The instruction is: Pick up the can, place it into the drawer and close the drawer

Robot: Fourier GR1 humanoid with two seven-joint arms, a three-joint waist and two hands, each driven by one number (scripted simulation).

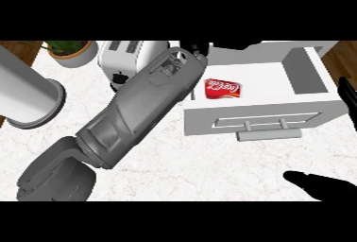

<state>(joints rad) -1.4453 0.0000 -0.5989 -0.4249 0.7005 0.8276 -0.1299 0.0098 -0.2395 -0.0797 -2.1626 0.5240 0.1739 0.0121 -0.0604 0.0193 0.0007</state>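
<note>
The red can (pixel 225 89) lies on its side inside the open white drawer (pixel 307 75), near its left wall. The drawer's front panel with its bar handle (pixel 268 134) faces me. My left forearm reaches diagonally from the lower left up to the drawer's back left corner. Only a bit of the left hand (pixel 197 47) shows there, above and left of the can and apart from it. The right hand (pixel 326 187) rests open at the lower right, with one fingertip (pixel 346 96) showing at the right edge beside the drawer.
A white toaster (pixel 129 53) stands behind the left forearm. A potted plant (pixel 70 51) sits at the back left. A tall grey cylinder (pixel 28 92) stands on a round base at the left edge. Marble counter (pixel 209 160) lies in front of the drawer.
</note>
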